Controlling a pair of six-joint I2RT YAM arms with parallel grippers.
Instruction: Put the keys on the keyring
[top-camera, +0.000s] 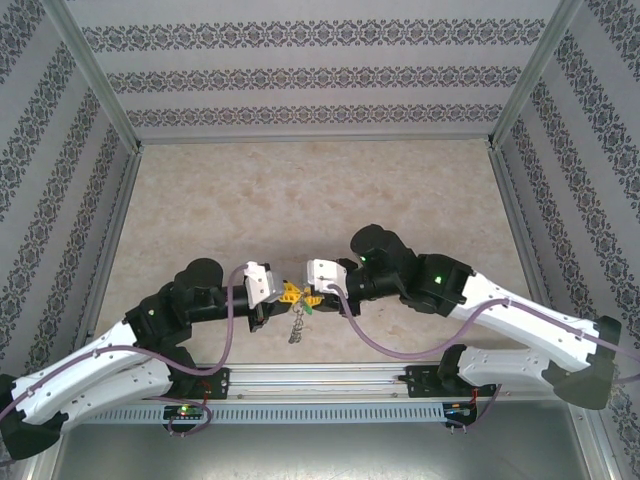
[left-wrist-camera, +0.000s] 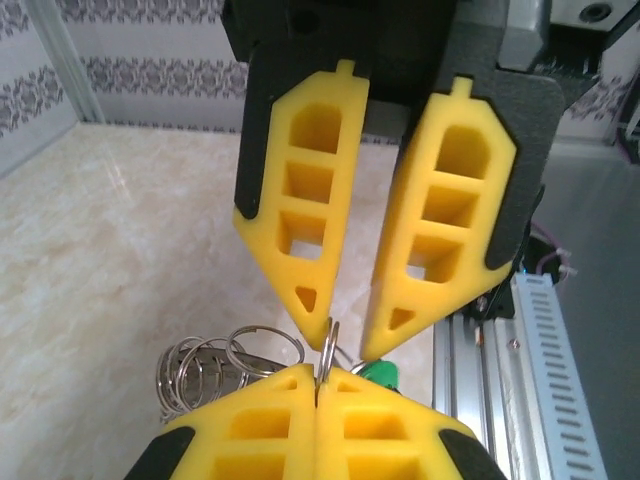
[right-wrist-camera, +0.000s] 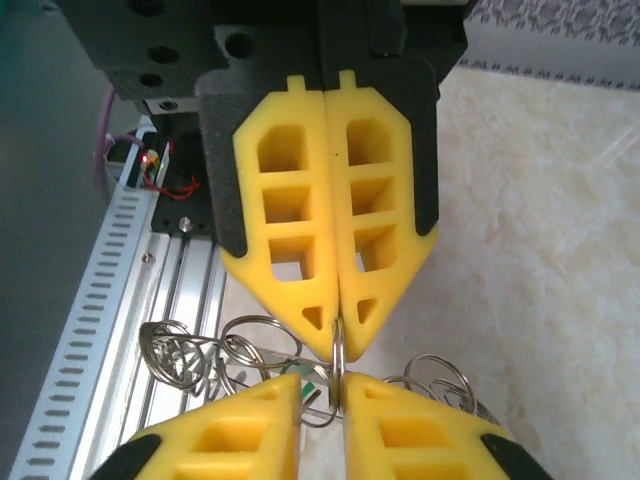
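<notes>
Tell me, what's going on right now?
Left fingers shut on keyring edge. Right fingers slightly parted around it and green key, grip unclear. Wire loops dangling beside, no obstruction seen.

Robotics test cell, lab setting. Marble-effect tabletop (top-camera: 300, 190) boxed by aluminium frame posts (top-camera: 97, 75) carrying patterned wallpaper panels (top-camera: 320, 60) on left, right and far sides. Extruded mounting rail (top-camera: 320, 378) and slotted cable duct (top-camera: 320, 412) run along the near edge.
</notes>
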